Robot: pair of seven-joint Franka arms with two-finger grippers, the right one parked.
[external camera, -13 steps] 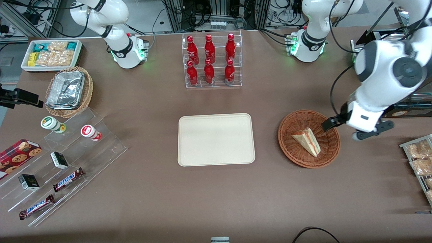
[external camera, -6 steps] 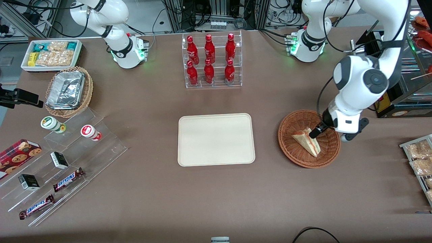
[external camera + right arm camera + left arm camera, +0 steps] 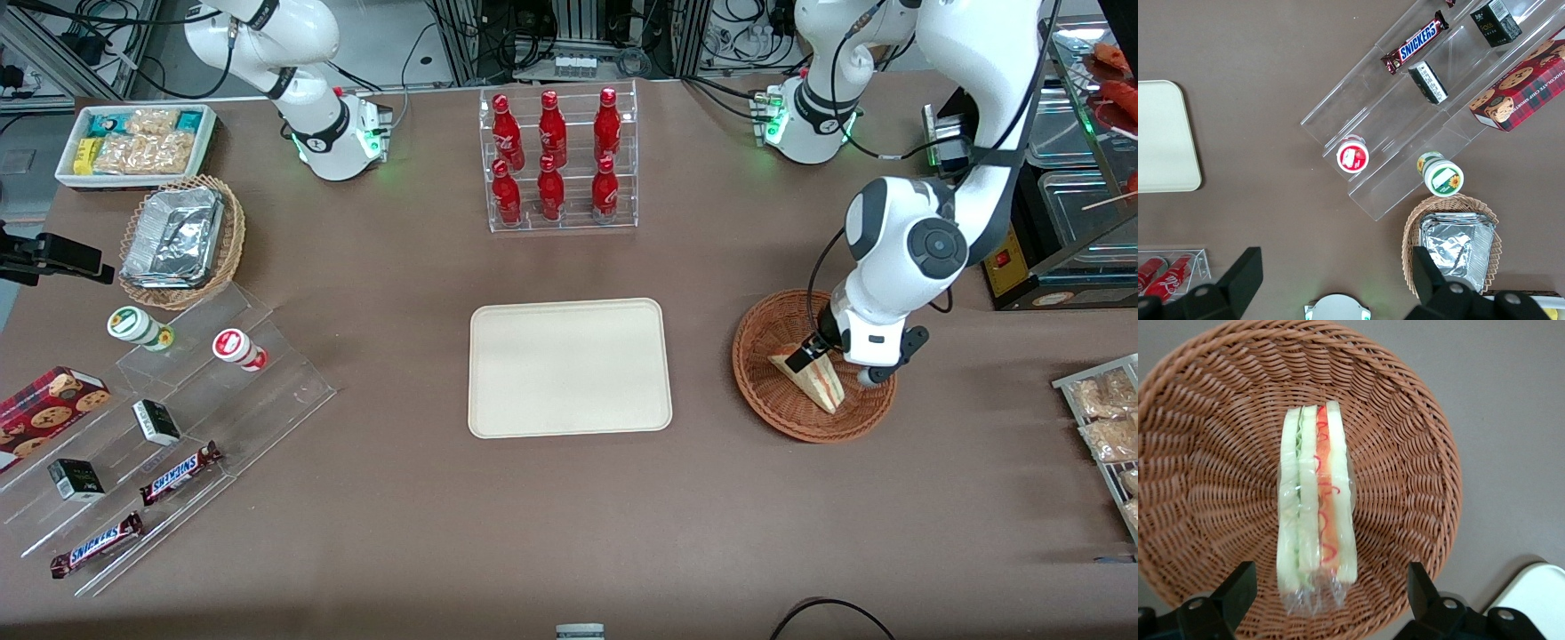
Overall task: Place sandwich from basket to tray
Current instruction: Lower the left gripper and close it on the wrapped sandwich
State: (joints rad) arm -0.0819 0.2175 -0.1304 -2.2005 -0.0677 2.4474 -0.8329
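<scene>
The sandwich [image 3: 816, 380], a clear-wrapped wedge of pale bread with red and green filling, lies in the reddish-brown wicker basket [image 3: 770, 391]. My left gripper [image 3: 834, 366] hangs low over the basket, just above the sandwich. In the left wrist view the gripper [image 3: 1329, 595] is open, its two black fingers [image 3: 1238, 588] standing apart on either side of one end of the sandwich [image 3: 1315, 500], not touching it. The basket's woven wall [image 3: 1205, 453] fills that view. The cream tray [image 3: 569, 367] lies flat beside the basket, toward the parked arm's end; its corner shows in the left wrist view [image 3: 1538, 593].
A clear rack of red bottles [image 3: 556, 160] stands farther from the front camera than the tray. A wire rack of snack packets [image 3: 1107, 418] lies toward the working arm's end. Acrylic steps with snacks [image 3: 169, 418], a tan foil basket [image 3: 182, 240] and a white bin [image 3: 133, 142] lie toward the parked arm's end.
My left gripper has swung in from the working arm's end of the table over the basket and come down, so it now hangs open above the sandwich. The sandwich has not moved.
</scene>
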